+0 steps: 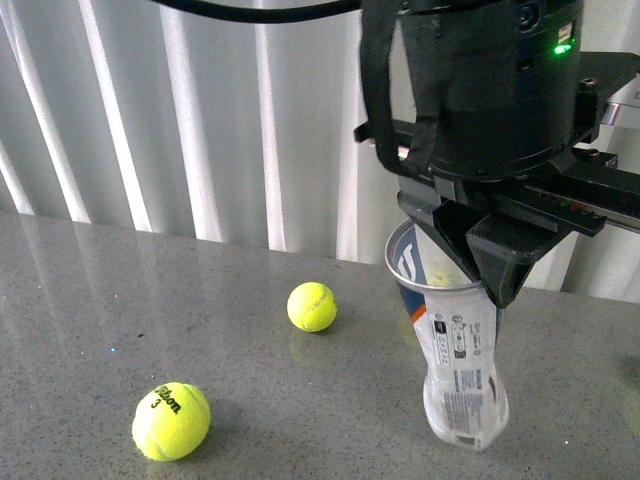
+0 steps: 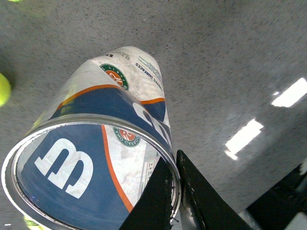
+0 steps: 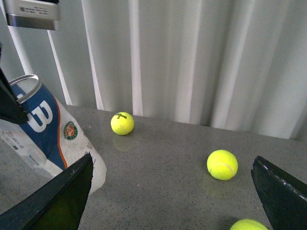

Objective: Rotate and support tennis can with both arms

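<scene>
left gripper [image 2: 176,195] comes from above, pinching the tennis can [image 1: 458,365] rim; can near upright, leaning, mouth up; right gripper [image 3: 172,194] fingers spread apart.

Indoor test bench, lab-like as far as I can tell. Grey speckled, glossy tabletop [image 1: 90,300] fills the lower frame. A plain white pleated curtain [image 1: 200,110] closes off the whole upper frame. Loose tennis balls [image 1: 171,421] lie lower left.

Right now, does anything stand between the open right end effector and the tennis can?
Nothing visible does. The tennis can is just beside the right end effector; the tennis balls lie off to one side.
</scene>
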